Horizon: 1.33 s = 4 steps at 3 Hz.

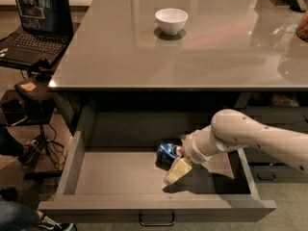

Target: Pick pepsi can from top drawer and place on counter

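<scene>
Holding hand (175,166) down in drawer (110,177), can (167,150) right beside it, grip unclear. Probably light, slick, dentable, so going for mid-body.

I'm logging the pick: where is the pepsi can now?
In the camera view the can sits in the open drawer, right of its middle, with the pincer at its lower right side.

A kitchen-like test lab: glossy counter (231,47) with white bowl (171,20) at 12 o'clock, laptop (36,25) at 10 o'clock, gripper (174,164) inside the open top drawer (115,177) at 6 o'clock.
</scene>
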Available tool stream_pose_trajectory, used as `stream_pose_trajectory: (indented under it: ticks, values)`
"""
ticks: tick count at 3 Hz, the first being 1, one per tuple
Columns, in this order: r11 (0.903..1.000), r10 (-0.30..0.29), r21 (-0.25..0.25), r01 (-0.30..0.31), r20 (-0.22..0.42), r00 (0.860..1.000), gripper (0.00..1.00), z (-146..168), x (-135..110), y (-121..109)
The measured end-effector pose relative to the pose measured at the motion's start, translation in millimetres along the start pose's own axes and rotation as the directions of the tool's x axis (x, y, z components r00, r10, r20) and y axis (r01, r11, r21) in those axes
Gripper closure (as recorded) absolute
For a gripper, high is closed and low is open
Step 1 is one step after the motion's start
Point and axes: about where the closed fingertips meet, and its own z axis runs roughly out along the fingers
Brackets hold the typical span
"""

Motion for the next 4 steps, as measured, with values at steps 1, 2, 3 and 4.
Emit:
stream_pose_trajectory:
  ticks: [1,2,3,4]
  values:
    - [1.0000,0.005,-0.005,-0.005,0.001,1.000,0.00,3.8,2.2,0.2]
    - [1.0000,0.005,-0.005,-0.005,0.001,1.000,0.19,3.8,2.2,0.2]
    - [1.0000,0.005,-0.005,-0.005,0.001,1.000,0.42,3.7,2.2,0.2]
    - [1.0000,0.005,-0.004,-0.005,0.001,1.000,0.64,-1.8,-1.4,0.6]
